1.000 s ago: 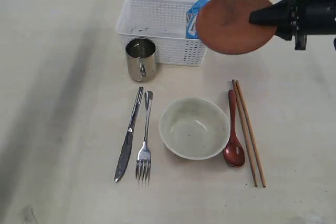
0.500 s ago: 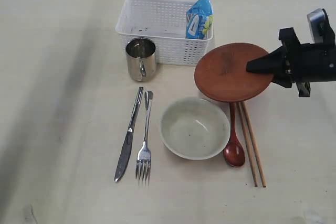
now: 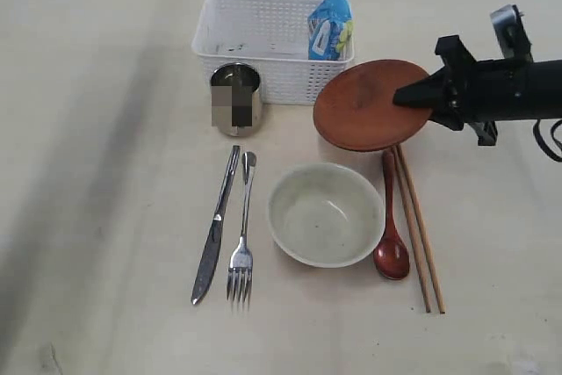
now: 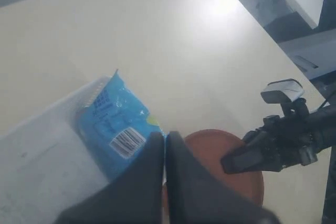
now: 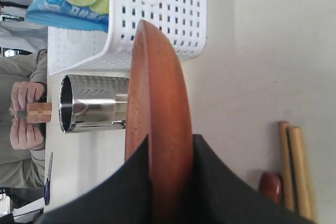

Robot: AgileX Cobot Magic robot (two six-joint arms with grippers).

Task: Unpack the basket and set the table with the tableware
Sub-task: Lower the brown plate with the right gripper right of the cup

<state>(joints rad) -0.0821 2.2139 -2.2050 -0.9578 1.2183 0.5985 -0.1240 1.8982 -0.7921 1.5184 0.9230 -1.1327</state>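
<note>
My right gripper (image 3: 408, 94) is shut on the rim of the small red-brown plate (image 3: 364, 107), which hangs tilted well above the table (image 3: 105, 173), between the white basket (image 3: 263, 41) and the cream bowl (image 3: 325, 214). In the right wrist view the plate (image 5: 157, 93) stands edge-on between the fingers (image 5: 131, 182). Mug (image 3: 235, 98), knife (image 3: 215, 230), fork (image 3: 241, 248), spoon (image 3: 390, 248) and chopsticks (image 3: 420, 234) lie on the table. My left gripper (image 4: 165, 140) is shut and empty, high above the basket corner.
A blue snack bag (image 3: 331, 28) stands in the basket's right end, close to the plate's far edge. The plate covers the tops of the spoon and chopsticks in the exterior view. A person's hands (image 5: 26, 114) show beyond the table's edge.
The right gripper lowered the plate a little, still well above the table, then shifted it a little left toward the basket. The left gripper stayed shut.
</note>
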